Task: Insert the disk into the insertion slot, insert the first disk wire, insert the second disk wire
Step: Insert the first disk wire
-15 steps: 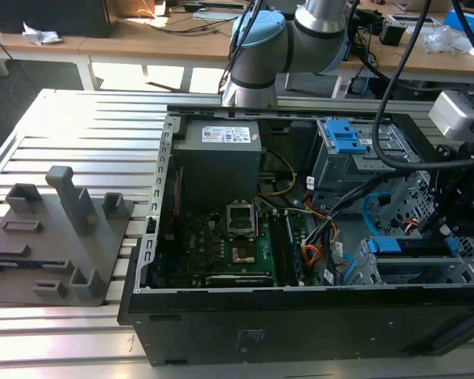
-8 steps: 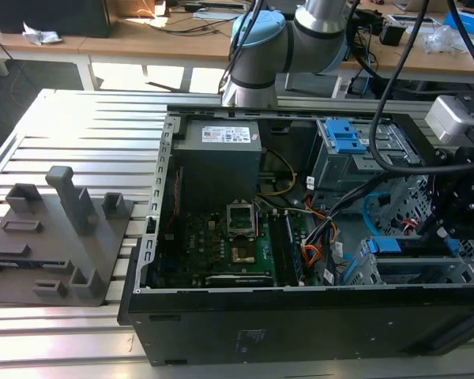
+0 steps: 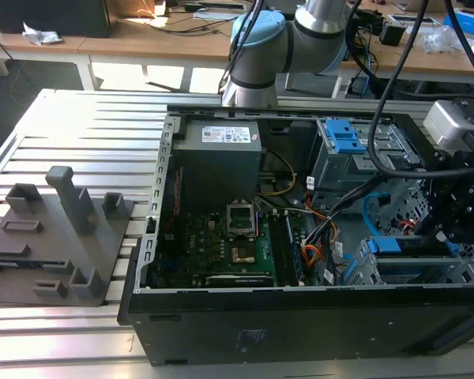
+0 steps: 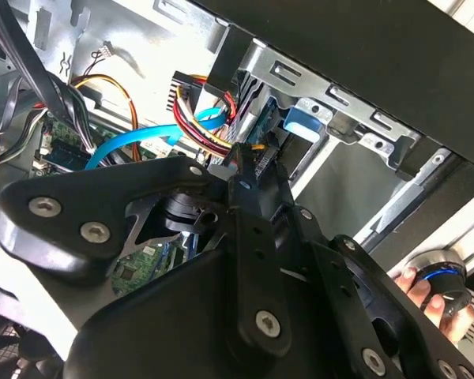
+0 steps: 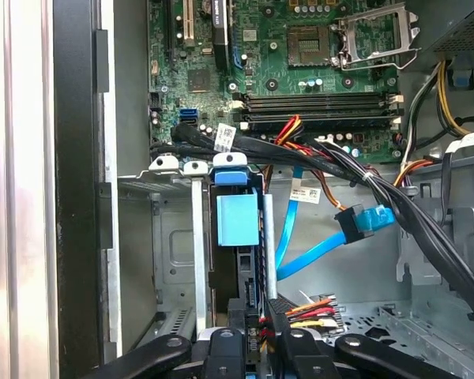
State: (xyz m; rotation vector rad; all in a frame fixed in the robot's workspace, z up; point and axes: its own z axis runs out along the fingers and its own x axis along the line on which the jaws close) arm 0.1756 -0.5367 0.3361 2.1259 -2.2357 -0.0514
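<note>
We judge the disk seated in the slot, with our gripper opening at a plug beside it and the blue cable unplugged.

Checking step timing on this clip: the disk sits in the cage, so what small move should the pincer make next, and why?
Probably ease the pincer straight toward the disk: it is opening at the black connector with coloured wires, close by the disk's end, and the disk already sits in the insertion slot.
</note>
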